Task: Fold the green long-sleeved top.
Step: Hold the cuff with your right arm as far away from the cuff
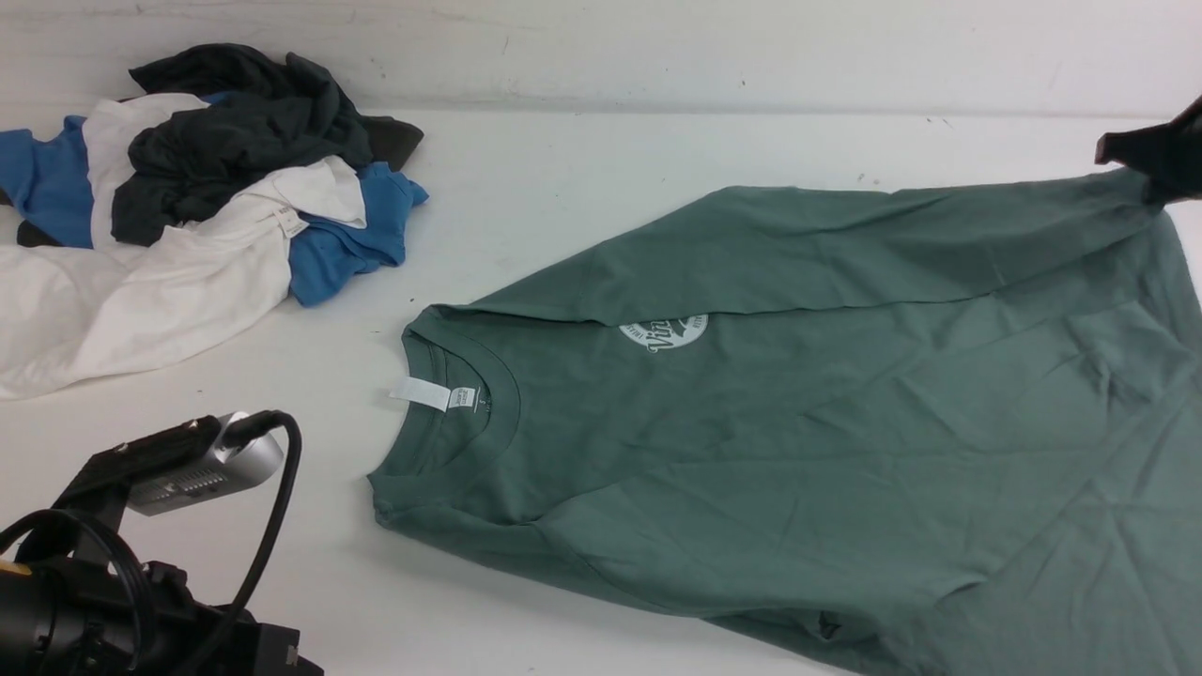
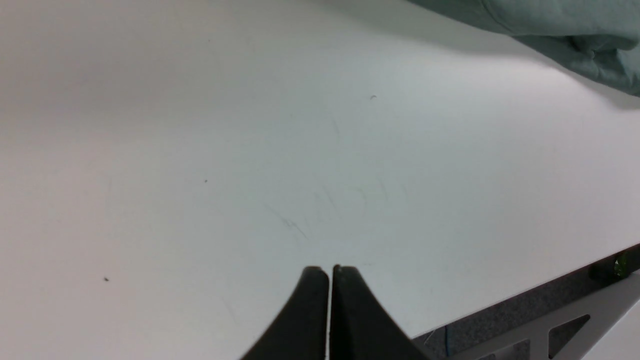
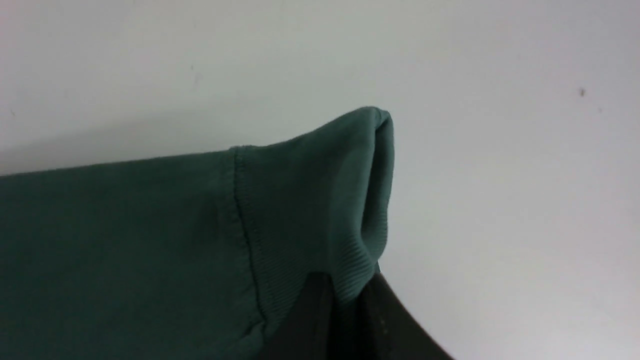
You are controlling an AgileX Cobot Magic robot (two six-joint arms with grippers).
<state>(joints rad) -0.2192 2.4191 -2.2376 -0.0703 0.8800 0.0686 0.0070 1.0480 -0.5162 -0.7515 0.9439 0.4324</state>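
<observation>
gripping: right gripper [image 3: 345,295] has its jaws closed on the ribbed sleeve cuff [image 3: 350,210] of the green long-sleeved top [image 1: 798,441]; cloth pinched between both fingers.
why the cuff: my read, it is the sleeve's end and its thickest edge, so one pinch there steers the whole sleeve.
sleeve: runs from the far shoulder along the far side of the body to that gripper at far right, its edge over the upper half of the chest logo [image 1: 665,331]. looks like a sleeve-in fold under way.
top: spread front-up on the table, right of centre, collar to the left, neck label [image 1: 423,394] showing, hem out of view on the right. near sleeve mostly hidden, can't tell how it lies.
left gripper [image 2: 330,272]: jaws pressed together, nothing between them, low over the table by its front edge, near the top but not touching. parked out of the way, i'd guess.
table [image 1: 563,188]: flat white, matt, faint scuffs and specks; cloth should slide easily.
clutter: pile of clothes [image 1: 188,188], charcoal, white, blue, far left, well apart from the top.
room: plain white wall behind the table; metal frame below its edge in the left wrist view.
risk: shallow pinch, cuff could slip under a hard pull.
</observation>
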